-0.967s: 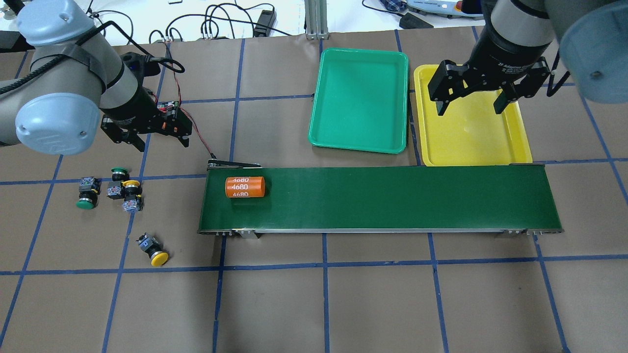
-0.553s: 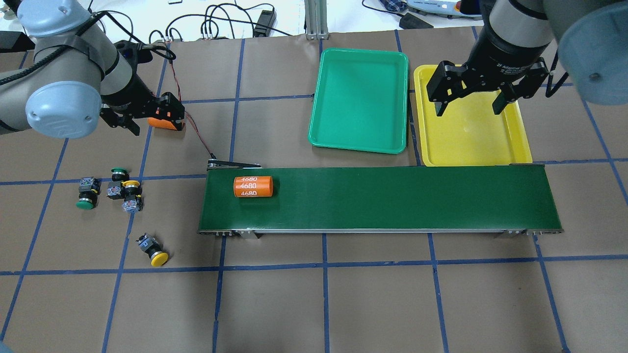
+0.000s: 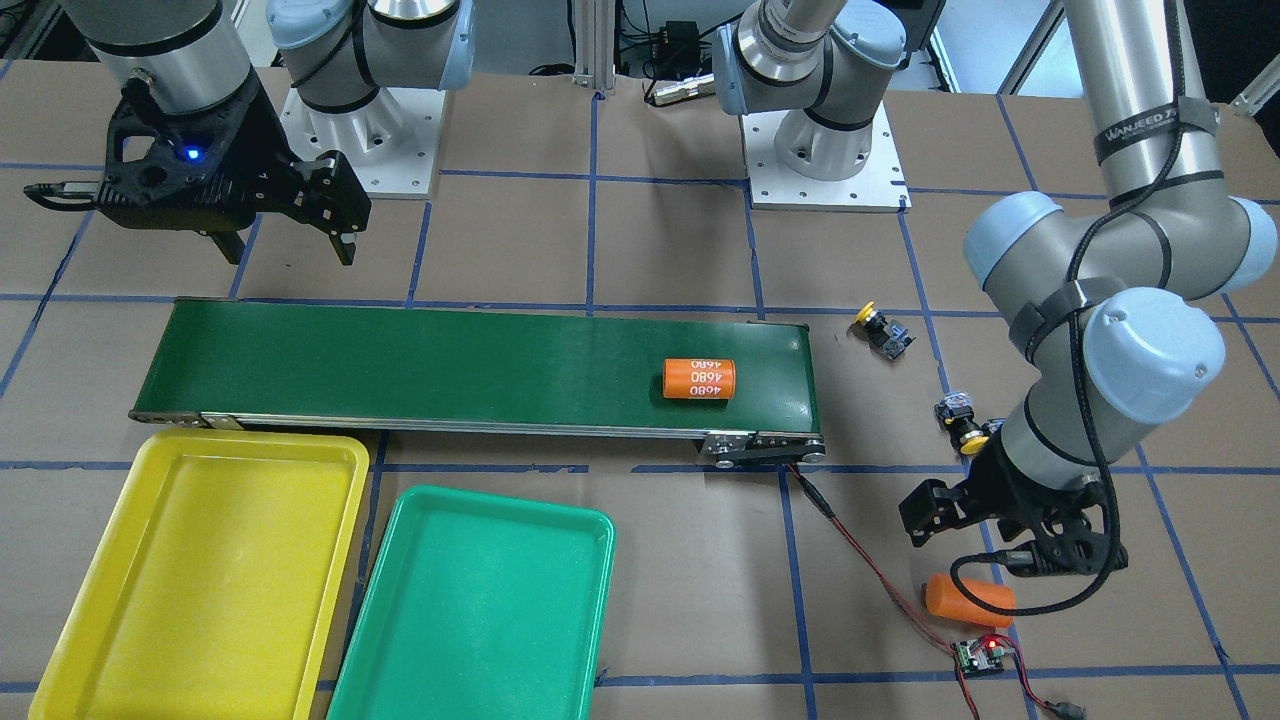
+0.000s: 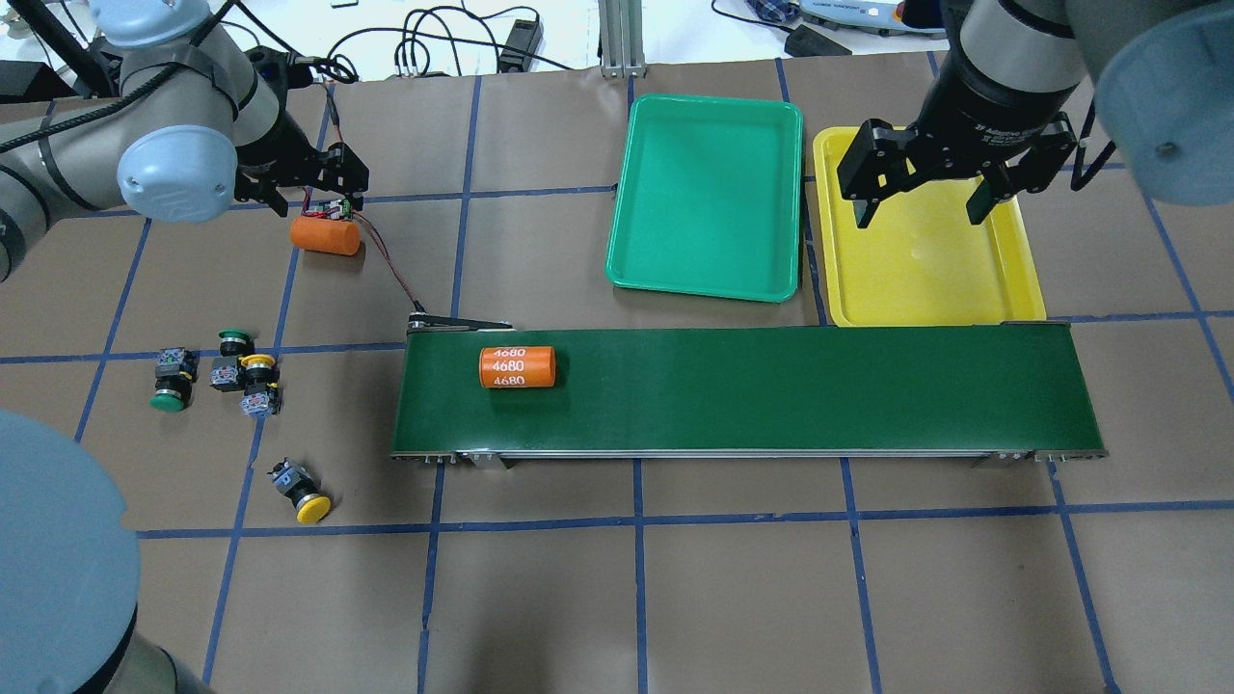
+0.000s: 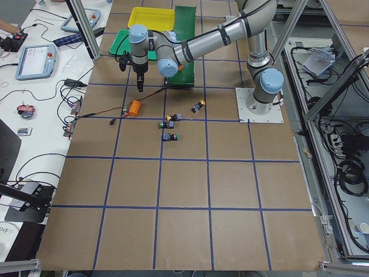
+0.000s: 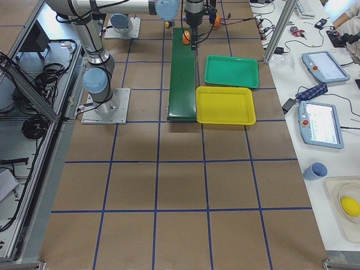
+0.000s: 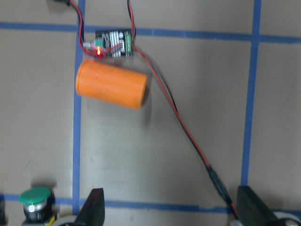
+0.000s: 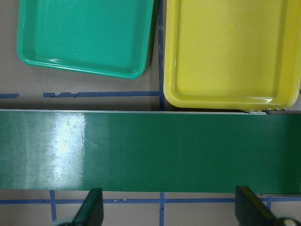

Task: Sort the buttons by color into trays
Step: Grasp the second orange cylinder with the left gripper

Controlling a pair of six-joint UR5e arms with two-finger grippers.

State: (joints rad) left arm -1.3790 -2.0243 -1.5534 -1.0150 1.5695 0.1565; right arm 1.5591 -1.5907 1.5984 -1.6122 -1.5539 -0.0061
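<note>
Left of frame: leftmost green-capped push-button (image 4: 170,393), lying on its side; second green-capped push-button (image 4: 234,340) just beside clustered yellow-capped push-button (image 4: 256,366); lone yellow-capped push-button (image 4: 307,499) below them. Upper right: shallow green plastic tray (image 4: 709,193) beside shallow yellow plastic tray (image 4: 916,275).

I see the belt (image 4: 771,386) lying across the table (image 4: 733,598). One orange cylinder (image 4: 517,366) marked 4680 lies on its side on it, near the end where the wire (image 4: 386,260) comes in. A second cylinder (image 4: 326,235), no print showing, lies on the table well off the belt, just beside a small board (image 7: 113,44) with a red LED (image 7: 99,53) lit. The red-black wire runs from board to belt corner. The table is brown paper with a blue tape grid (image 4: 636,525). On the side bench (image 6: 349,169) are two pendants (image 6: 320,125) and a blue cup (image 6: 315,170).
</note>
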